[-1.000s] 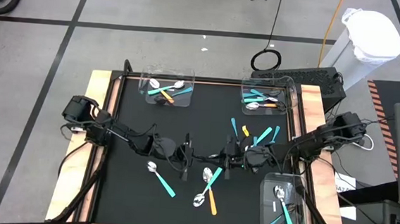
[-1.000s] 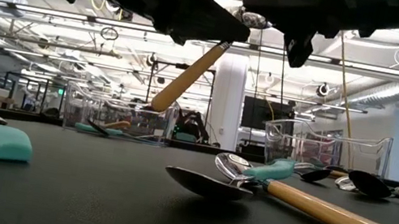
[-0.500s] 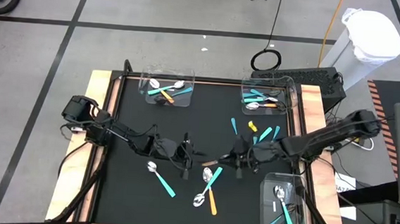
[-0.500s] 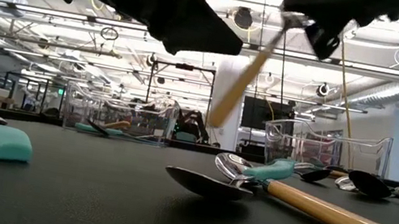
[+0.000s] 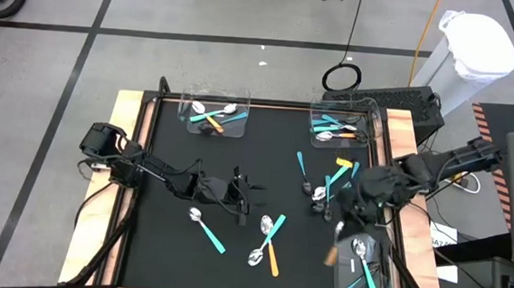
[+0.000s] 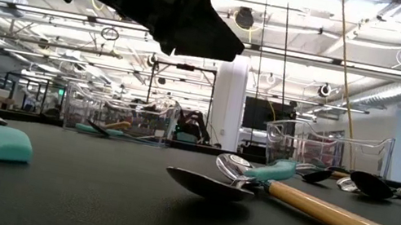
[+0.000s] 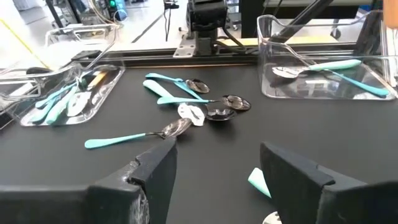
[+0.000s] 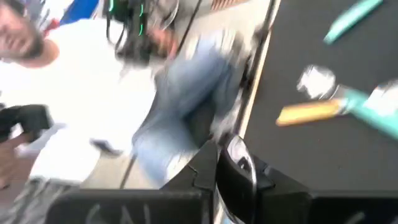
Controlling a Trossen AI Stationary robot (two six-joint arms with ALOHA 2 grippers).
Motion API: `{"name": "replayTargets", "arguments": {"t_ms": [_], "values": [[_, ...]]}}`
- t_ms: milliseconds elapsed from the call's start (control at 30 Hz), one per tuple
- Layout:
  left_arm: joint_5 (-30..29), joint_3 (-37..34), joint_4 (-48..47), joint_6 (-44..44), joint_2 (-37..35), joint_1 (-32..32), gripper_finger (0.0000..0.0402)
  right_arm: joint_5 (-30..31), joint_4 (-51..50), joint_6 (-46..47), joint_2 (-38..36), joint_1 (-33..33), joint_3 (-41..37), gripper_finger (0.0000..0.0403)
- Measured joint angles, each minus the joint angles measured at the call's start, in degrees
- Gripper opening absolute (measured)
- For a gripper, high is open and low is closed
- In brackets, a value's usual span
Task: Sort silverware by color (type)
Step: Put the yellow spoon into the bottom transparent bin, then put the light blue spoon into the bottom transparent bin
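Right gripper (image 5: 340, 233) swung from counter middle to the near-right bin (image 5: 391, 280), fingers pinching an orange spoon (image 5: 332, 255). Left fingers (image 7: 155, 171) spread, idle. You've roughly ten spoons (image 5: 268, 240) left loose.

Black table top (image 5: 168, 247) with pale wood edge, teal-handled spoon (image 5: 212, 234), orange-handled spoon (image 5: 272, 257), clear bins (image 5: 217, 97), silver spoon heads

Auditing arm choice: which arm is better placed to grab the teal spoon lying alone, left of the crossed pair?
Left. The left pincer hovers open and empty close to that teal spoon. The right pincer is far off by the near-right bin, shut on an orange-handled spoon.
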Motion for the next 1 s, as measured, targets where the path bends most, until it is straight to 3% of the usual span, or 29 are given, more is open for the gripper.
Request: {"name": "replayTargets", "arguments": {"t_ms": [167,333,467,833,1000], "values": [[0.0,0.0,-0.61,-4.18,0.0,0.0,0.023,-1.26,-7.37,12.68,-0.31,6.59,-3.24,0.001],[0.02,-0.04,-6.06,-8.71,0.0,0.0,0.023,-0.58,-5.65,23.59,-0.36,14.45,-7.73,0.0012],[0.04,-0.04,-10.38,-12.7,0.02,0.0,0.023,7.67,-5.51,28.55,-0.33,18.71,-10.26,0.0021],[0.02,-0.04,-9.9,-13.49,0.02,-0.39,0.023,9.57,-5.99,37.86,-0.01,23.32,-11.85,0.0133],[-0.24,-0.04,-7.59,-13.47,0.02,-0.53,0.023,14.43,-5.9,36.71,-0.48,23.32,-11.81,0.0162]]}}
